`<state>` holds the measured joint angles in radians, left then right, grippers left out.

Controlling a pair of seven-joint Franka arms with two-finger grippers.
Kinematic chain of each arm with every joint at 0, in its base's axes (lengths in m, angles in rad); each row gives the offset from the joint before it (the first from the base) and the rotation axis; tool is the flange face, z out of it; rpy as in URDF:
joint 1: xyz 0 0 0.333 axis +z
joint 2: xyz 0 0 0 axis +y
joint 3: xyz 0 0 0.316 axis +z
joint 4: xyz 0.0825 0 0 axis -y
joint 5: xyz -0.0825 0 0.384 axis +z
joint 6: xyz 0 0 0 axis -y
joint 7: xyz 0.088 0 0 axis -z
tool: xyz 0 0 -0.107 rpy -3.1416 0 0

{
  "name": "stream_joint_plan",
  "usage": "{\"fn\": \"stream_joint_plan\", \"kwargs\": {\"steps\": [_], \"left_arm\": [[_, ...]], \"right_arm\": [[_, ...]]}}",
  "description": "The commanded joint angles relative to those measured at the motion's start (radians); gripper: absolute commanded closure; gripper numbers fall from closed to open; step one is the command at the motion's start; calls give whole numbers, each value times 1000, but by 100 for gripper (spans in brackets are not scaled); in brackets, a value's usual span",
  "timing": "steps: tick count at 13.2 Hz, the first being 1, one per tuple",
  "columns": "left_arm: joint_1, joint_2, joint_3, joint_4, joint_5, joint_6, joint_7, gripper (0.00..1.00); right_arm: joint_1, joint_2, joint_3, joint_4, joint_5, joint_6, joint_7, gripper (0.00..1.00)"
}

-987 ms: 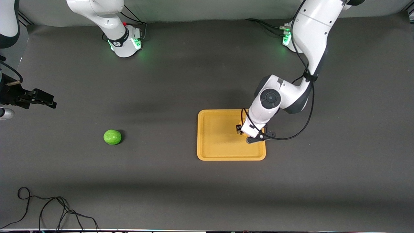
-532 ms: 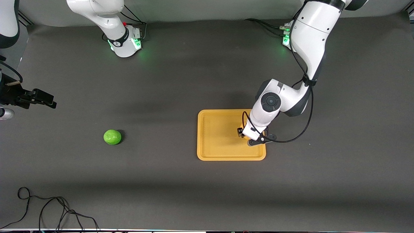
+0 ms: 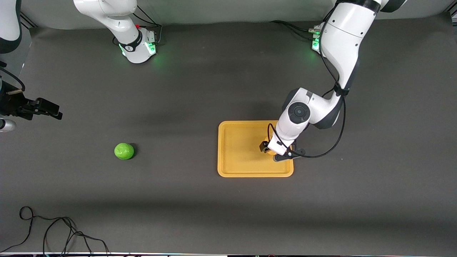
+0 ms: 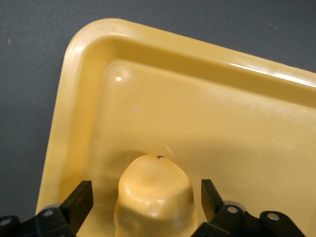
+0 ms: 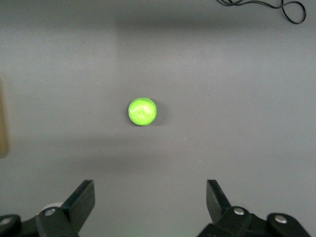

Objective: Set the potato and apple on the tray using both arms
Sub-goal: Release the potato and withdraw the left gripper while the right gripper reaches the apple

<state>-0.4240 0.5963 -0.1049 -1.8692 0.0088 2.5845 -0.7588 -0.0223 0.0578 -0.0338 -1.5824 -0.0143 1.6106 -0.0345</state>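
Observation:
The yellow-tan potato (image 4: 153, 192) sits on the yellow-orange tray (image 3: 239, 150) a little toward the left arm's end. My left gripper (image 4: 147, 190) is low over the tray (image 4: 207, 113) and open, with a finger on each side of the potato and a gap at both. In the front view the left hand (image 3: 282, 142) hides the potato. The green apple (image 3: 124, 151) lies on the dark table toward the right arm's end. It also shows in the right wrist view (image 5: 142, 111). My right gripper (image 5: 150, 190) is open and empty, held high above the table (image 3: 43, 109), away from the apple.
A loose black cable (image 3: 60, 228) lies on the table near the front edge at the right arm's end. The dark mat (image 3: 178, 107) stretches between the apple and the tray.
The left hand has come down slightly over the tray and is still moving. The right arm and the apple have not moved.

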Motion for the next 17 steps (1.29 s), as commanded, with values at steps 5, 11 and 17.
{"fn": "stream_joint_plan", "kwargs": {"steps": [5,11,17], "left_arm": [[63,-131,8,166,40,-397,106,2],[299,-367,8,307,26,-930,614,2],[517,-412,8,463,26,-1155,858,5]], "right_arm": [[4,-42,-3,-105,17,89,-19,0],[4,-67,-3,-364,22,360,-19,0],[39,6,0,-640,66,803,-16,0]]}}
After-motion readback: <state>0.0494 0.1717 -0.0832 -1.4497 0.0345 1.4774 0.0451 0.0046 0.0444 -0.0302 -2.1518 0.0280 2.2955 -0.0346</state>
